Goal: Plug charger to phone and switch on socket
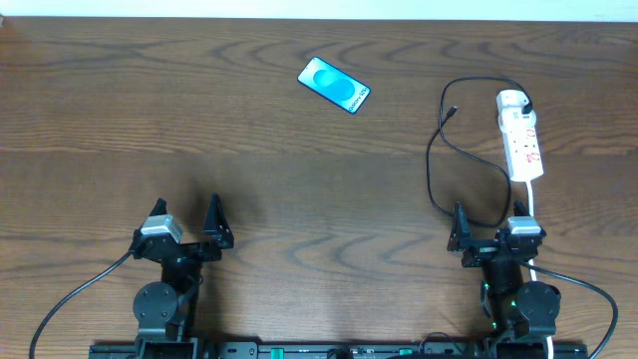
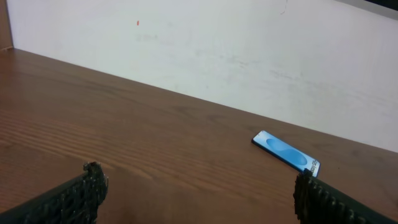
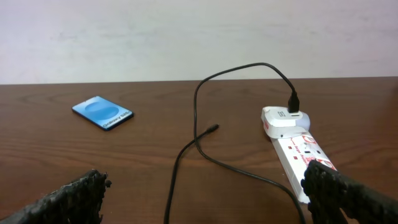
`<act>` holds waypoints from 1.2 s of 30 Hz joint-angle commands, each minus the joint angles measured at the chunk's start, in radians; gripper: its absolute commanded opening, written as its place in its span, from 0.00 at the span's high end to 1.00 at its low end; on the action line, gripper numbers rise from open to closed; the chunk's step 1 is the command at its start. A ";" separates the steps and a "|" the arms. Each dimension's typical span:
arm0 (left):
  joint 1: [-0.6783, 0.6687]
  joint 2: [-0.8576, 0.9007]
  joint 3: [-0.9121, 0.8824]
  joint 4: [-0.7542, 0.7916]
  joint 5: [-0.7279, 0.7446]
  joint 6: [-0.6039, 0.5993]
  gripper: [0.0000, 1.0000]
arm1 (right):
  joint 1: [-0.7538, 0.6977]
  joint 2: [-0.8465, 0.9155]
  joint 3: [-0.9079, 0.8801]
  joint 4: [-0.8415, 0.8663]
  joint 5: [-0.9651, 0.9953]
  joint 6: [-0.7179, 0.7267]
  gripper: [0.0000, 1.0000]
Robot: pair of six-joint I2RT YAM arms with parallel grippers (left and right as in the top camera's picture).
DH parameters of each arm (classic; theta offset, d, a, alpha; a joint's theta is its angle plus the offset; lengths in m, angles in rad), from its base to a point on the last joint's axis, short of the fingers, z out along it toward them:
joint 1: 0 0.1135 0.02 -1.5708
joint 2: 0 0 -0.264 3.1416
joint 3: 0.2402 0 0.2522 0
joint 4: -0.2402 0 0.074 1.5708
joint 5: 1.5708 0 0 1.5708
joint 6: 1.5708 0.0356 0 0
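Charger tip (image 1: 454,110) lies ahead of the right end effector (image 1: 488,223), between phone (image 1: 334,85) and socket (image 1: 521,140); left end effector (image 1: 186,215) sits farther off. Both gape wide, empty.

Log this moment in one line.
left pincer open, empty | right pincer open, empty | phone flat on table | charger tip free, apart from phone | socket untouched

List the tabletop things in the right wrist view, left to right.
phone → charger tip → socket
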 commanded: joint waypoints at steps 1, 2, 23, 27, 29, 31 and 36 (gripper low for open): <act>-0.002 0.002 -0.012 0.007 0.006 -0.005 0.02 | -0.005 -0.005 -0.001 -0.005 0.013 -0.015 0.01; -0.002 0.002 -0.012 0.006 0.005 -0.005 0.02 | -0.005 -0.005 -0.001 -0.005 0.013 -0.015 0.01; -0.002 0.002 0.053 0.090 0.035 -0.005 0.02 | -0.005 -0.005 -0.001 -0.005 0.013 -0.015 0.01; -0.002 0.007 0.102 0.047 0.035 -0.005 0.02 | -0.005 -0.005 -0.001 -0.005 0.013 -0.015 0.01; -0.002 0.026 0.130 0.035 0.035 -0.005 0.02 | -0.005 -0.005 -0.001 -0.005 0.013 -0.015 0.01; -0.002 0.056 0.159 0.027 0.035 -0.005 0.02 | -0.005 -0.005 -0.001 -0.005 0.013 -0.015 0.01; -0.002 0.185 0.250 -0.005 0.035 -0.005 0.02 | -0.005 -0.005 -0.001 -0.005 0.013 -0.015 0.01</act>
